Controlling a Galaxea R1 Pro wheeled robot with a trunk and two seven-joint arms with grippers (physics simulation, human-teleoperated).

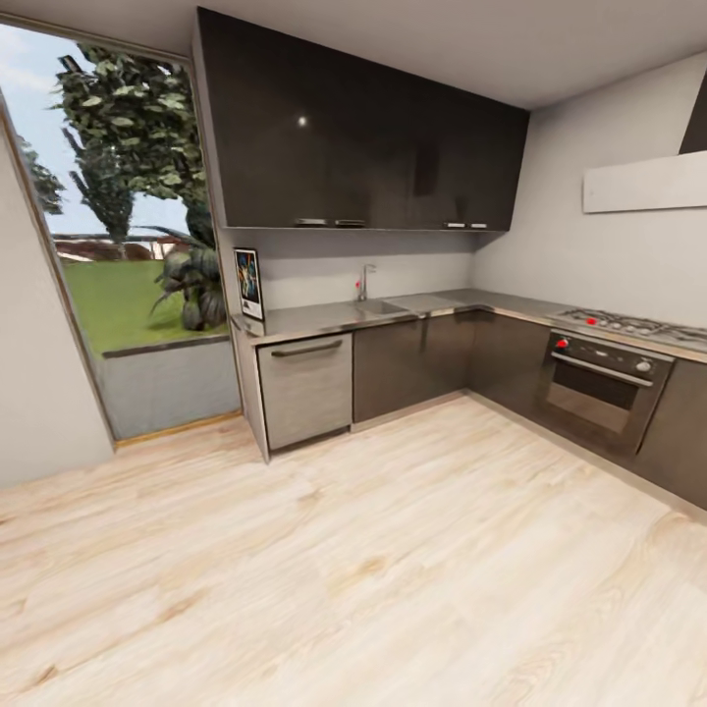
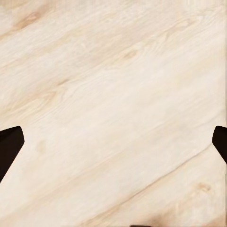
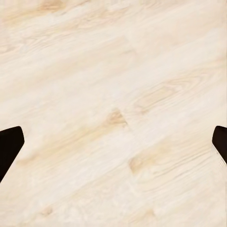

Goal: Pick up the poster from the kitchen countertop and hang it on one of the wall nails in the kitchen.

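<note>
The poster (image 1: 248, 283) is standing upright at the bench's (image 1: 324, 319) left end, far ahead across the floor (image 1: 373, 550). Both jaws are hanging wide open over floorboards; neither arm is clearly nearer.

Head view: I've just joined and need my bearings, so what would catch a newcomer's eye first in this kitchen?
The tall window on the left, with trees and lawn beyond, draws the eye first. Next, the dark upper cabinets above the L-shaped kitchen countertop, where the poster stands upright at the left end, near the window. Both wrist views look down on pale wooden floor, each gripper's fingertips spread wide.
</note>
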